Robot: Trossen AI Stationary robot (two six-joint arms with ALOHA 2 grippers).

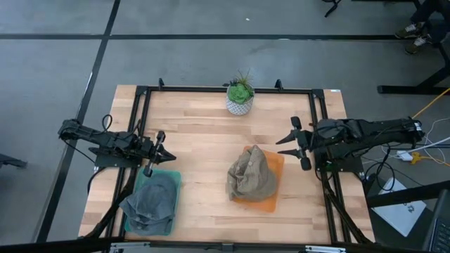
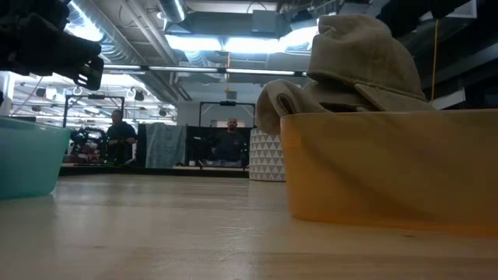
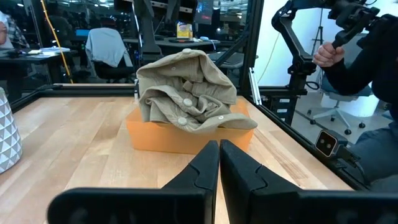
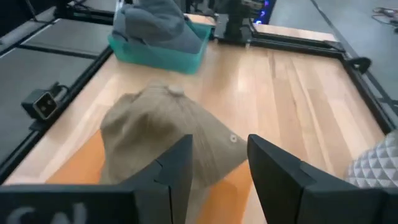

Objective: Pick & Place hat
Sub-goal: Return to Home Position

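A tan hat (image 1: 252,174) lies crumpled in an orange tray (image 1: 274,160) right of the table's middle; it also shows in the left wrist view (image 3: 186,93) and the right wrist view (image 4: 161,127). A grey hat (image 1: 151,200) lies heaped in a teal bin (image 1: 173,176) at the near left. My left gripper (image 1: 156,151) is shut and hovers at the teal bin's far edge, pointing toward the tan hat (image 3: 219,155). My right gripper (image 1: 298,143) is open just right of the orange tray, its fingers facing the tan hat (image 4: 217,158) without touching it.
A small potted plant (image 1: 240,95) in a white patterned pot stands at the table's far edge, middle. A black metal frame (image 1: 211,90) runs around the tabletop. Bare wood lies between the two containers. People sit in the room behind (image 2: 229,144).
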